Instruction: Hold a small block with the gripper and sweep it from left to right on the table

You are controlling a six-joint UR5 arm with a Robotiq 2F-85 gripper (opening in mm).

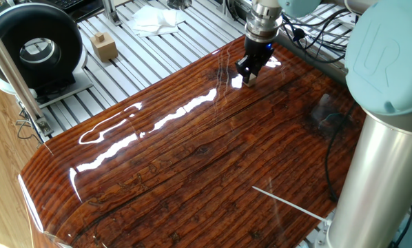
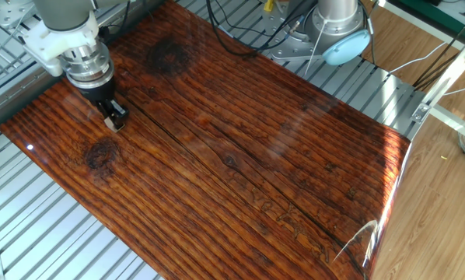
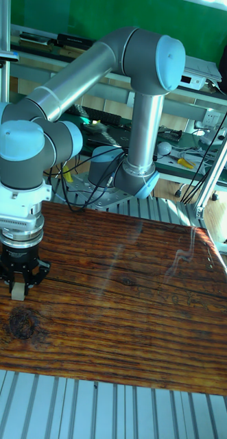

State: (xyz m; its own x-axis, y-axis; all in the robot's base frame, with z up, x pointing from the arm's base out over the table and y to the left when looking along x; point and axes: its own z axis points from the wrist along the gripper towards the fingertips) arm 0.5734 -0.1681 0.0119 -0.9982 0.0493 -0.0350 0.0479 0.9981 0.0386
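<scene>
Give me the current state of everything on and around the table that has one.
gripper: shut on the small block, pointing straight down, near one end of the table
small block: held between the fingers, low at the table surface
table: glossy, bare apart from the block and gripper
tan block: standing on the metal frame off the table, untouched
white cloth: crumpled on the frame

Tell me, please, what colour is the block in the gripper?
Pale beige; the small block shows best in the tall fixed view.
</scene>
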